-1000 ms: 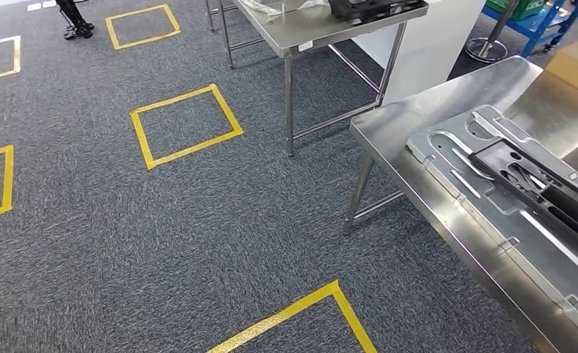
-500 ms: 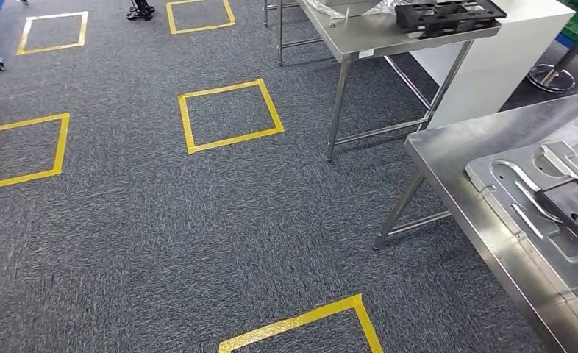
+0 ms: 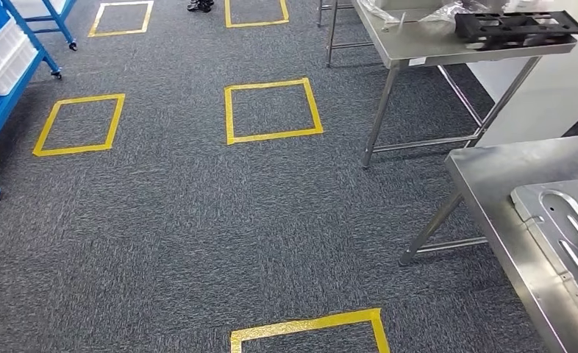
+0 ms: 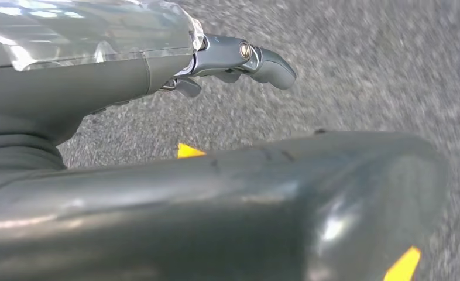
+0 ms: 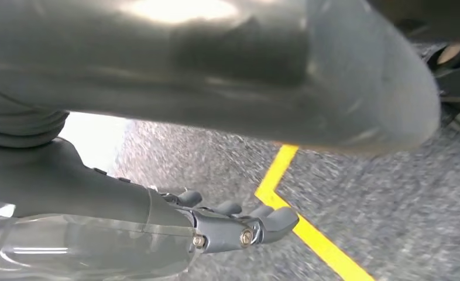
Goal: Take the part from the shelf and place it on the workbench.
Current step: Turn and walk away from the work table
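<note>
Both the left hand (image 4: pixel 233 58) and right hand (image 5: pixel 233 225) hang released and holding nothing, while the black part (image 3: pixel 518 26) on the far table (image 3: pixel 448 48) looks rigid, light, best gripped along its frame edges.

Grey carpet (image 3: pixel 183 220) lies open ahead between the blue shelf (image 3: pixel 6 81) at far left and two steel tables, the near table (image 3: pixel 507 191) at right and the far table (image 3: pixel 448 48) beyond it.
</note>
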`<state>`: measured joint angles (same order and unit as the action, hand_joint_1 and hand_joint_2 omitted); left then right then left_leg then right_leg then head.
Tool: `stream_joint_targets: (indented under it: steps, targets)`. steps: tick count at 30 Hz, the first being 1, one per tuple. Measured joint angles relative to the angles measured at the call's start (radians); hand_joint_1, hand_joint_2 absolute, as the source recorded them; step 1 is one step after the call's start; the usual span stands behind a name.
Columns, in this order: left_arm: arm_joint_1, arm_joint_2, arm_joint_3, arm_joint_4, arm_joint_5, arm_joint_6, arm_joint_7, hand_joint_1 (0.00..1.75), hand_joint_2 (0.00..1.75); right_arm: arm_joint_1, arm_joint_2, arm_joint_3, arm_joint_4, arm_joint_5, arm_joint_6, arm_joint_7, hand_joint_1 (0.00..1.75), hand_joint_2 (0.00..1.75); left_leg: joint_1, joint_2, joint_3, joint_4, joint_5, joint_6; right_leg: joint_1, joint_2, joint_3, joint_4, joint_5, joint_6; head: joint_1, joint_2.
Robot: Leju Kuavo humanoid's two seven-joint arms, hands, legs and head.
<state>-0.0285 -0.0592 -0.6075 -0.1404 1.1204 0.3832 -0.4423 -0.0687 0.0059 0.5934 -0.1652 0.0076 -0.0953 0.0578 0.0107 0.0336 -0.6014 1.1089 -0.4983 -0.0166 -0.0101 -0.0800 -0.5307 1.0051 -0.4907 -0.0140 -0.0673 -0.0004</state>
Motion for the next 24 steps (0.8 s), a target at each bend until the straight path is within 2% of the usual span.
stream_joint_targets:
  steps: [1, 2, 3, 5, 7, 9, 10, 11, 12, 13, 14, 15, 16, 17, 18, 20, 21, 22, 24]
  targets:
    - [-0.002, 0.000, 0.004, 0.000, 0.004, 0.003, -0.004, 0.00, 0.00, -0.003, 0.002, 0.003, 0.000, 0.003, 0.002, 0.003, 0.00, 0.00, -0.003, 0.016, 0.030, -0.056, 0.017, 0.005, 0.002, -0.009, 0.003, 0.000, -0.003, 0.006, 0.000, 0.000]
    - [-0.003, 0.000, 0.008, 0.000, 0.006, 0.005, -0.006, 0.00, 0.00, -0.006, 0.003, 0.005, 0.000, 0.005, 0.003, 0.006, 0.00, 0.00, -0.006, 0.027, 0.046, -0.088, 0.022, 0.011, 0.003, -0.018, 0.006, 0.001, -0.006, 0.011, 0.000, 0.000]
    - [-0.003, -0.001, 0.011, 0.000, 0.009, 0.006, -0.008, 0.00, 0.00, -0.010, 0.004, 0.009, 0.000, 0.007, 0.003, 0.009, 0.00, 0.00, -0.009, 0.026, 0.048, -0.096, 0.020, 0.017, 0.005, -0.025, 0.009, 0.001, -0.008, 0.018, 0.000, 0.000]
    - [-0.001, -0.001, 0.016, 0.000, 0.012, 0.008, -0.010, 0.00, 0.00, -0.021, 0.007, 0.014, -0.001, 0.009, 0.004, 0.016, 0.00, 0.00, -0.010, 0.005, 0.048, -0.101, 0.024, 0.029, 0.001, -0.033, 0.015, 0.003, -0.013, 0.030, 0.000, 0.000]
    - [-0.001, -0.002, 0.018, 0.000, 0.014, 0.008, -0.012, 0.00, 0.00, -0.023, 0.009, 0.017, -0.002, 0.008, 0.004, 0.020, 0.00, 0.00, -0.007, -0.015, 0.053, -0.110, 0.031, 0.042, -0.004, 0.004, 0.003, 0.042, -0.044, 0.040, 0.000, 0.000]
    - [-0.004, -0.002, 0.018, 0.000, 0.012, 0.007, -0.012, 0.00, 0.00, -0.017, 0.009, 0.017, -0.002, 0.004, 0.002, 0.022, 0.00, 0.00, -0.007, -0.034, 0.054, -0.112, 0.035, 0.050, -0.006, 0.055, -0.050, 0.157, -0.108, 0.042, 0.000, 0.000]
    - [-0.005, -0.002, 0.018, 0.000, 0.011, 0.006, -0.012, 0.00, 0.00, -0.014, 0.009, 0.017, -0.002, 0.001, 0.001, 0.022, 0.00, 0.00, -0.009, -0.046, 0.054, -0.112, 0.035, 0.052, -0.006, 0.067, -0.084, 0.223, -0.135, 0.042, 0.001, 0.000]
    - [-0.005, -0.002, 0.018, 0.000, 0.010, 0.006, -0.012, 0.00, 0.00, -0.011, 0.009, 0.017, -0.001, -0.002, 0.000, 0.021, 0.00, 0.00, -0.010, -0.059, 0.054, -0.112, 0.035, 0.052, -0.005, 0.072, -0.109, 0.268, -0.146, 0.041, 0.001, 0.000]
    - [-0.006, -0.003, 0.018, 0.000, 0.010, 0.006, -0.012, 0.00, 0.00, -0.008, 0.009, 0.017, -0.001, -0.004, 0.000, 0.019, 0.00, 0.00, -0.011, -0.073, 0.055, -0.111, 0.035, 0.052, -0.005, 0.075, -0.120, 0.279, -0.135, 0.040, 0.001, 0.000]
    - [-0.006, -0.004, 0.018, 0.000, 0.009, 0.007, -0.013, 0.00, 0.00, -0.005, 0.008, 0.017, -0.001, -0.006, 0.000, 0.018, 0.00, 0.00, -0.012, -0.088, 0.058, -0.111, 0.034, 0.052, -0.005, 0.078, -0.112, 0.252, -0.105, 0.038, 0.001, 0.000]
    - [-0.006, -0.004, 0.018, 0.000, 0.009, 0.007, -0.013, 0.00, 0.00, -0.004, 0.007, 0.017, -0.001, -0.007, 0.000, 0.016, 0.00, 0.00, -0.012, -0.102, 0.060, -0.111, 0.033, 0.051, -0.005, 0.089, -0.090, 0.192, -0.063, 0.034, 0.001, 0.000]
    - [-0.006, -0.006, 0.018, 0.000, 0.008, 0.007, -0.014, 0.00, 0.00, -0.001, 0.005, 0.017, 0.000, -0.009, 0.001, 0.015, 0.00, 0.00, -0.011, -0.115, 0.061, -0.110, 0.032, 0.049, -0.005, 0.114, -0.063, 0.123, -0.025, 0.030, 0.001, 0.000]
    - [-0.006, -0.007, 0.018, 0.000, 0.006, 0.007, -0.015, 0.00, 0.00, 0.001, 0.002, 0.017, 0.001, -0.011, 0.001, 0.013, 0.00, 0.00, -0.011, -0.126, 0.059, -0.108, 0.031, 0.045, -0.006, 0.139, -0.042, 0.065, 0.001, 0.028, 0.000, 0.000]
    - [-0.007, -0.009, 0.018, 0.000, 0.003, 0.006, -0.016, 0.00, 0.00, 0.002, -0.001, 0.017, 0.002, -0.013, 0.002, 0.012, 0.00, 0.00, -0.010, -0.137, 0.056, -0.106, 0.030, 0.041, -0.005, 0.160, -0.028, 0.027, 0.014, 0.026, 0.000, 0.000]
    - [-0.007, -0.010, 0.018, 0.000, 0.001, 0.004, -0.016, 0.00, 0.00, 0.002, -0.003, 0.017, 0.003, -0.017, 0.002, 0.011, 0.00, 0.00, -0.009, -0.147, 0.051, -0.105, 0.030, 0.035, -0.004, 0.171, -0.024, 0.012, 0.014, 0.024, 0.000, 0.000]
    - [-0.004, -0.010, 0.018, 0.000, -0.004, -0.004, -0.014, 0.00, 0.00, 0.001, -0.003, 0.017, 0.003, -0.025, 0.002, 0.008, 0.00, 0.00, -0.005, -0.165, 0.046, -0.104, 0.030, 0.022, -0.003, 0.151, -0.021, 0.005, 0.015, 0.016, 0.000, 0.000]
    - [-0.003, -0.010, 0.018, 0.000, -0.007, -0.008, -0.012, 0.00, 0.00, 0.001, -0.004, 0.017, 0.003, -0.029, 0.002, 0.007, 0.00, 0.00, -0.006, -0.156, 0.042, -0.095, 0.024, 0.017, -0.005, 0.138, -0.017, -0.001, 0.016, 0.010, 0.000, 0.000]
    - [-0.002, -0.010, 0.017, 0.000, -0.009, -0.012, -0.010, 0.00, 0.00, 0.003, -0.004, 0.016, 0.003, -0.032, 0.002, 0.006, 0.00, 0.00, -0.007, -0.136, 0.030, -0.070, 0.009, 0.012, -0.006, 0.123, -0.013, -0.006, 0.018, 0.003, 0.000, 0.000]
    - [-0.005, -0.010, 0.015, 0.000, -0.015, -0.019, -0.004, 0.00, 0.00, 0.007, -0.005, 0.013, 0.004, -0.040, 0.000, 0.004, 0.00, 0.00, -0.008, -0.078, -0.022, 0.034, -0.047, 0.006, -0.004, 0.094, -0.008, -0.012, 0.017, -0.007, 0.000, 0.000]
